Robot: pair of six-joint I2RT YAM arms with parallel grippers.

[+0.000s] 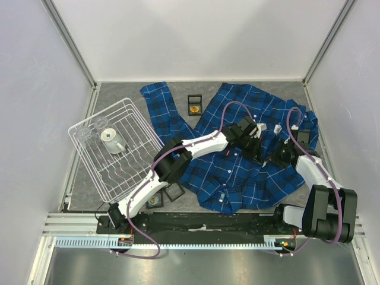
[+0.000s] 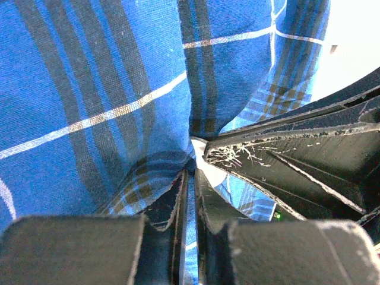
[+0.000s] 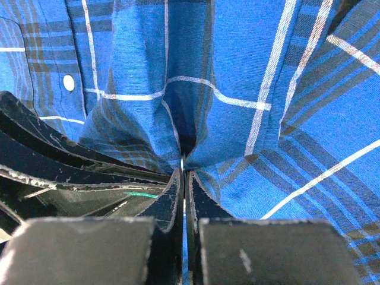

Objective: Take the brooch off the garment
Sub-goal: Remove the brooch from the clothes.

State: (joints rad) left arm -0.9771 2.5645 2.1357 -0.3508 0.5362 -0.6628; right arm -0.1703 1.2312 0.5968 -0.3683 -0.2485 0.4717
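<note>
The garment, a bright blue plaid shirt, lies spread over the right half of the table. Both grippers meet over its middle. My left gripper is shut on a raised fold of the garment, with a strip of blue cloth showing between its jaws. My right gripper is shut tight where the garment puckers into its tips, and a thin silvery sliver shows there. Its black fingers lie just right of the left tips. The brooch is hidden.
A white wire dish rack holding a cup stands at the left. Small black boxes sit behind the shirt and near the left arm. A white shirt button shows at the left of the right wrist view.
</note>
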